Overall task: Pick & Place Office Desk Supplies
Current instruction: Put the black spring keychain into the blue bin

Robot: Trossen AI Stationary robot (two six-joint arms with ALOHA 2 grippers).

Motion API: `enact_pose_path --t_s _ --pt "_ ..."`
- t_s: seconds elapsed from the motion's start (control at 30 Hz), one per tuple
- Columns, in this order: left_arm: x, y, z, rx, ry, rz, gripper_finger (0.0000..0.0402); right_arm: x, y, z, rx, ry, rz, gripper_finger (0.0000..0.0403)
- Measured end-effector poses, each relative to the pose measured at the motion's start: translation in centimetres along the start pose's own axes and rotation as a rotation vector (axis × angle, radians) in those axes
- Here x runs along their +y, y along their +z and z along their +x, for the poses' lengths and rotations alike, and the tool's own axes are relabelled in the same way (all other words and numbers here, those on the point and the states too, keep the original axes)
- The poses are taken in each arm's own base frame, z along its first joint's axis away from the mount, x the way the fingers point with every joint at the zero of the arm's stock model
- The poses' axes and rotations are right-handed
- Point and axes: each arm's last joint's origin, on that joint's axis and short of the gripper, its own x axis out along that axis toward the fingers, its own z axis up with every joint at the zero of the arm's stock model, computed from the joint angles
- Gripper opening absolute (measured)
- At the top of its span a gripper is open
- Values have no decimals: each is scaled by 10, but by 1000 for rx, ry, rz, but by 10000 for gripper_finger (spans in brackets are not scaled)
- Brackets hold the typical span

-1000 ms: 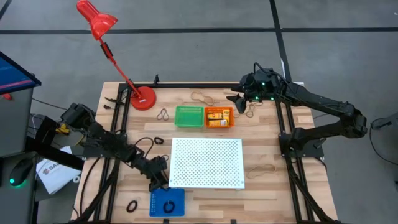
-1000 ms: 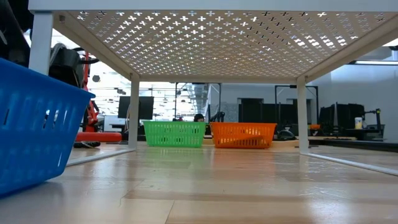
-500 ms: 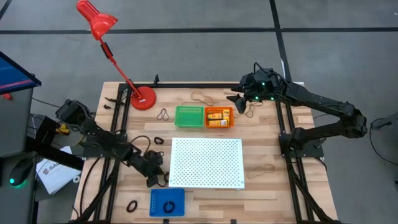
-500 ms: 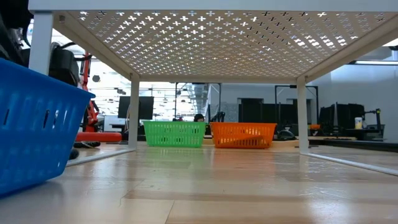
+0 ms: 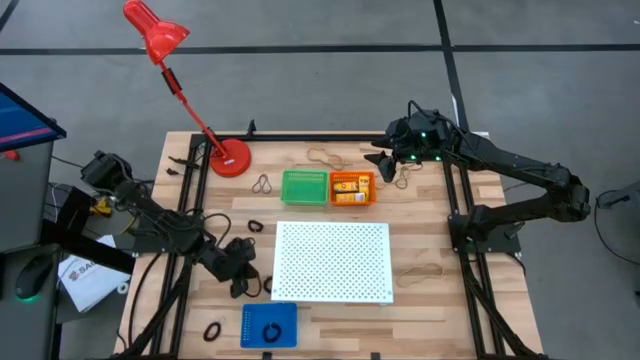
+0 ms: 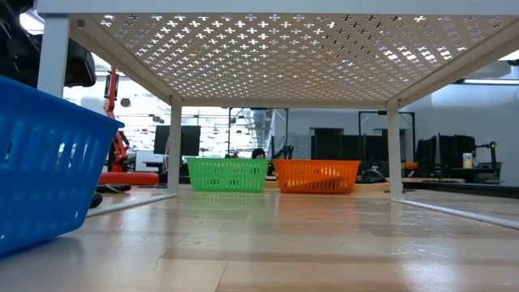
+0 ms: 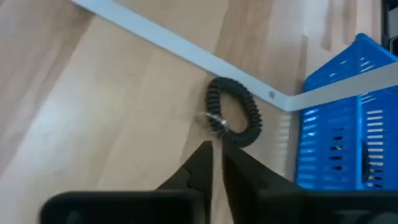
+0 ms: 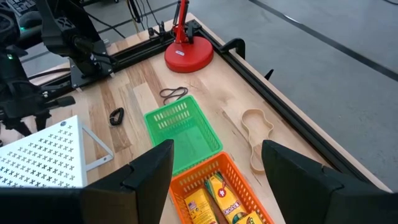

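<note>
— One small black ring-shaped loop [image 7: 234, 112] is what the coming move turns on. It lies flat on the wooden surface [image 7: 93, 112], just ahead of the left hand [image 7: 216, 163], which hovers with its two fingers nearly together and nothing between them.

— Which way does the loop run?

— It's an oval; in the left wrist view its long axis slants across the line of the fingers, the near end almost at the fingertips, the far end beside the white leg of the perforated board [image 5: 332, 261]. A small shiny bit sits on the near edge; I can't tell what it is. The blue tray [image 7: 348, 118] stands just to one side.

— And the other arm?

— Well apart. The right hand [image 5: 386, 163] hangs at the far edge beside the orange tray [image 5: 352, 188], fingers partly open and empty. The left is plainly nearer.

— Farther off?

— A green tray [image 5: 305, 187], tan rubber-band loops [image 5: 323, 156] beyond it, and the red desk lamp [image 5: 228, 157].
</note>
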Motion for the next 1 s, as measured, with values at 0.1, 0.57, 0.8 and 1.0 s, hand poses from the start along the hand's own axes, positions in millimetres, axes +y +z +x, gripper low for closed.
enact_pose_path --t_s 0.1,0.57,0.8,1.0 --pt "-1 0 2 1 -1 -1 69 0 0 0 0 0 0 240" --pt "5 6 31 4 20 -9 177 0 0 0 -1 0 -1 240" --pt "10 9 40 -4 55 -29 107 0 0 0 0 0 -3 240" --pt "12 10 35 -40 95 -3 14 0 0 0 -1 0 -3 240"
